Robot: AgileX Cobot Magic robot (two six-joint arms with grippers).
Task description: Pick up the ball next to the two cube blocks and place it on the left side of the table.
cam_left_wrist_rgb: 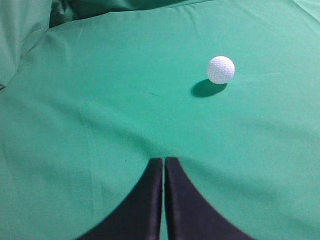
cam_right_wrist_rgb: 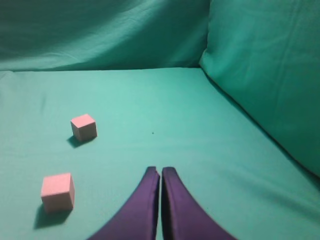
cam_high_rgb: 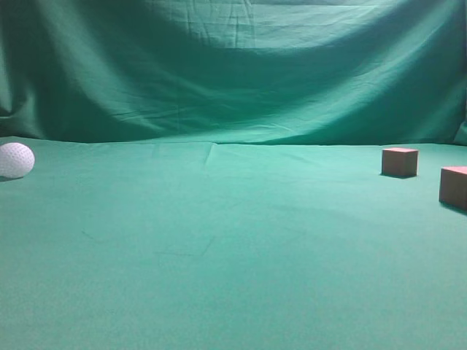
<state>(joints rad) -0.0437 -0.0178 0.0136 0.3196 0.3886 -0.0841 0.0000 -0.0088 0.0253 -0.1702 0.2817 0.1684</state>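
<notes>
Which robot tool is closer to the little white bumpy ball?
The left. The left tool sits shut, with the small white dimpled ball ahead of it and slightly right. The right tool, also shut, sees only the two reddish-brown cube blocks, no ball.

Left gripper [cam_left_wrist_rgb: 163,161] closed (fingers touching); right gripper [cam_right_wrist_rgb: 160,171] likewise.

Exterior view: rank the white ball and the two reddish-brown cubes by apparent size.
1. Right-edge reddish-brown matte cube: looks largest, though cropped by the frame and nearer the camera.
2. Dimpled white ball and farther reddish-brown cube: look about alike, so unranked.
</notes>
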